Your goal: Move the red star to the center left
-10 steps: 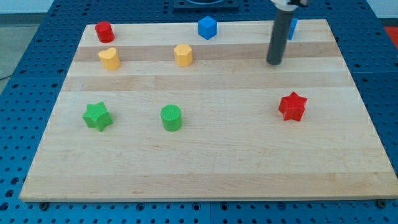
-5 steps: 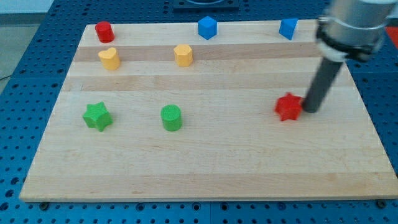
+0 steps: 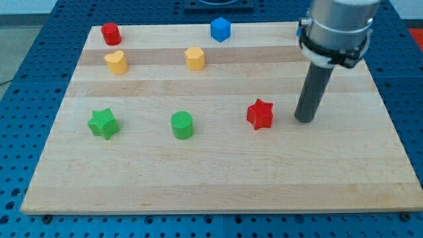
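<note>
The red star (image 3: 260, 114) lies on the wooden board (image 3: 218, 172), right of the middle. My tip (image 3: 305, 119) rests on the board a short way to the star's right, with a small gap between them. The rod rises from it towards the view's top right.
A green cylinder (image 3: 182, 125) and a green star (image 3: 104, 123) lie to the red star's left in the same row. A yellow heart (image 3: 116, 62), a yellow hexagon (image 3: 194, 58), a red cylinder (image 3: 110, 33) and a blue cube (image 3: 220, 29) sit further up. A second blue block (image 3: 299, 27) is mostly hidden behind the arm.
My tip moved across from the top right to the star's right side and pushed it left. The red star has slid left by about 75 pixels.
</note>
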Tool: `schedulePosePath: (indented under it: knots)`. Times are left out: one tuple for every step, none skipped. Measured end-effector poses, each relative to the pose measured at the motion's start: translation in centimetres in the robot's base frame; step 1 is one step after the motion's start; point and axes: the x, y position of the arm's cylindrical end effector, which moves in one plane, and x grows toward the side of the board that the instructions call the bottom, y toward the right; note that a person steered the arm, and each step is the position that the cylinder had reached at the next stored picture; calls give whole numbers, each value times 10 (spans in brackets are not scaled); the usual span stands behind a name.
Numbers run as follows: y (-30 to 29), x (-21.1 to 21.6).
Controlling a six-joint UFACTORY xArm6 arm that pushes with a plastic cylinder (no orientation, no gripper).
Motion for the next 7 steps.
schedulePosePath:
  knots:
    - [-54,8]
    - [-119,-30]
    - [-162,-61]
    - [-127,-61]
    - [-79,-84]
    - [-103,-97]
    - [-169,-74]
